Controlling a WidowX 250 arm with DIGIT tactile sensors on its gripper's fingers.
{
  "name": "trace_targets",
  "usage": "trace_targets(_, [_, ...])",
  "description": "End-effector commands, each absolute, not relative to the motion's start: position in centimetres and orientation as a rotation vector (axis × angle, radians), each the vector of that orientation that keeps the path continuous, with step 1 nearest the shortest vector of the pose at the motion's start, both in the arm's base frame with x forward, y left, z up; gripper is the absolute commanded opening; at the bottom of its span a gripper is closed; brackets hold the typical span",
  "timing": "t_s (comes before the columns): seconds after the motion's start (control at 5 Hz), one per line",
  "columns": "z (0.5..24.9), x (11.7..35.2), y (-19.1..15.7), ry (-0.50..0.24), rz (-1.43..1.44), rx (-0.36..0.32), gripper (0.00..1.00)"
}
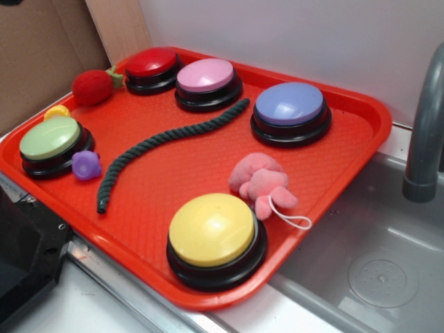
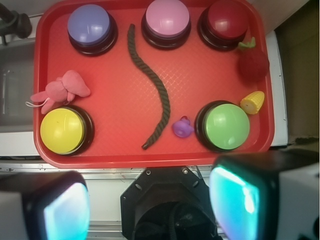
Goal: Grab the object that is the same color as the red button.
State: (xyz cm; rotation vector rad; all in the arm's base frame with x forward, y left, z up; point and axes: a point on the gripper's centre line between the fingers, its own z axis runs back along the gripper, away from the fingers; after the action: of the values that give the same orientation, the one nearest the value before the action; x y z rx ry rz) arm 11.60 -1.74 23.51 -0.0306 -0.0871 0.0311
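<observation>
Strawberry [image 1: 93, 87], fuzzy red with green leafy top, beside red button [image 1: 151, 63]; jaws wide, empty.

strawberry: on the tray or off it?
On it. The strawberry lies on the red tray inside its rim, beside the red button; gripper is well clear.

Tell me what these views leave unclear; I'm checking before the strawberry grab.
- Gripper: wrist view, fingers blurred and cut by the bottom edge; absent from the exterior view.
- Yellow corn toy: exterior view, mostly hidden behind the green button.
- Plush strawberry: wrist view, dark against the red tray.
</observation>
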Motion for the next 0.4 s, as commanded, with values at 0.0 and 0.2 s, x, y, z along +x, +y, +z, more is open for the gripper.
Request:
trace_targets(0.0, [23.5, 11.6, -1.7, -0.087, 0.031, -0.031, 1.0])
trace_targets(0.2, [21.6, 12.7, 0.3, -0.1, 0.037, -0.008, 1.0])
